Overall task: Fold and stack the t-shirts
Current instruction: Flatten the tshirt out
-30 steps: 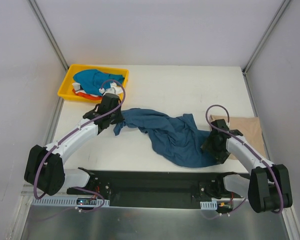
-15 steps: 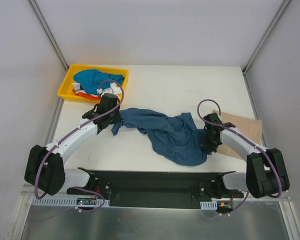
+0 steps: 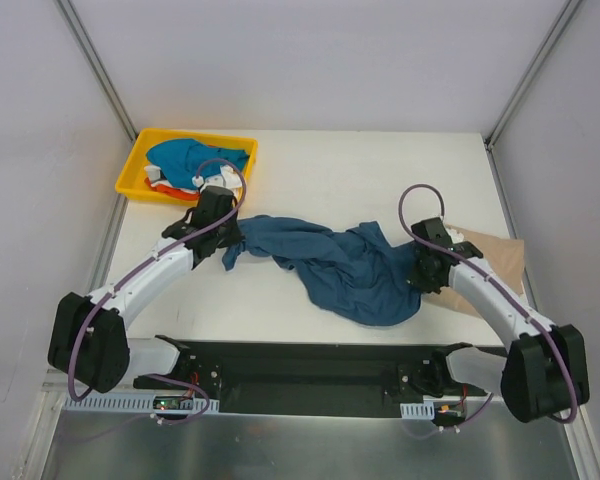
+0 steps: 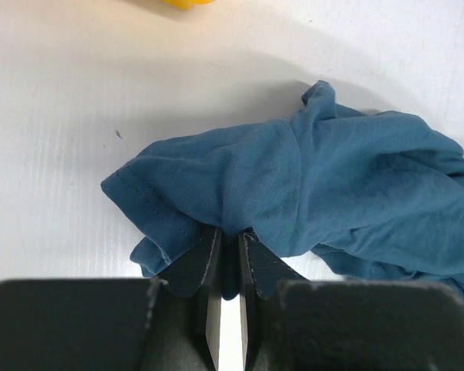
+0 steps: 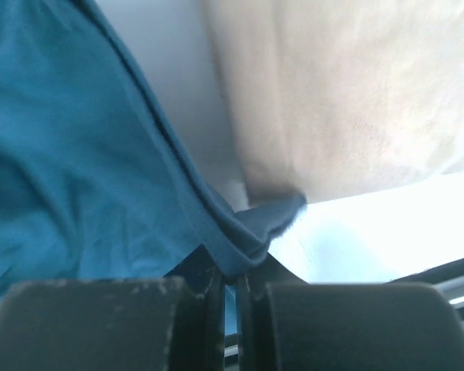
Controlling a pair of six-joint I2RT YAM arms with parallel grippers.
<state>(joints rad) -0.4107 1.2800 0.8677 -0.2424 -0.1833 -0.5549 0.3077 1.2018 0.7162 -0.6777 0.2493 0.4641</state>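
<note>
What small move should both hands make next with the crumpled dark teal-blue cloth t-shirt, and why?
Probably draw the hands apart. The left hand pinches one bunched end of the dark teal-blue cloth t-shirt, the right hand its hem at the other end, and it lies rumpled between them.

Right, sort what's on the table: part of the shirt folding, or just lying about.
Job: teal shirt, pinched by the left gripper and the right gripper; tan shirt; heaped shirts.
Lying about: yellow tray holding that heap.
</note>
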